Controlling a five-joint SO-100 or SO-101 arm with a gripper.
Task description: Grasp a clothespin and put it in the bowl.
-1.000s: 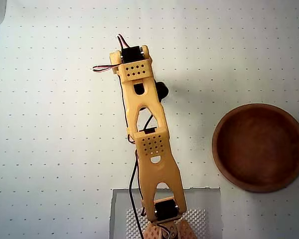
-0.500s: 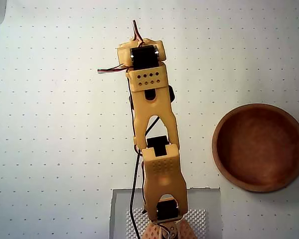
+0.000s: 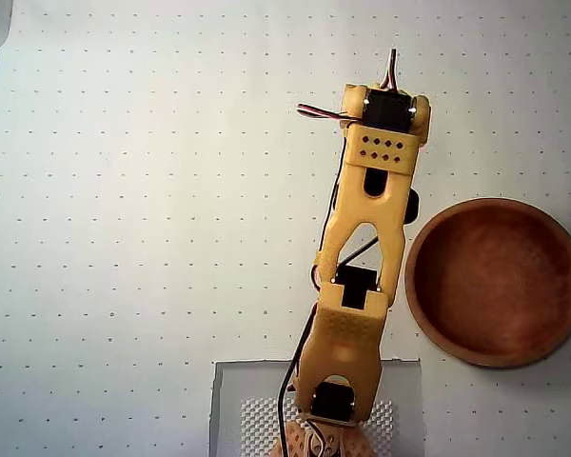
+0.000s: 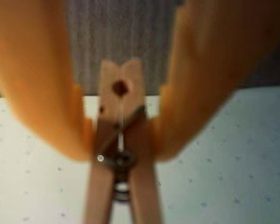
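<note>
Gripper point(image 4: 119, 140) clamps the clothespin point(image 4: 120, 140); bowl point(image 3: 496, 282) holds nothing.

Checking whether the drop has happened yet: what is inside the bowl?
The bowl shows only bare wooden interior in the overhead view; none of it is covered. The clothespin sits clamped in the gripper in the wrist view.

No readable text, labels or numbers anywhere

The slim pale-wood clothespin point(image 4: 121, 154) looks matt with a shiny metal spring; the round reddish-brown wooden bowl point(image 3: 495, 282) is smooth; the orange plastic hand point(image 4: 121, 140) is matt.
</note>
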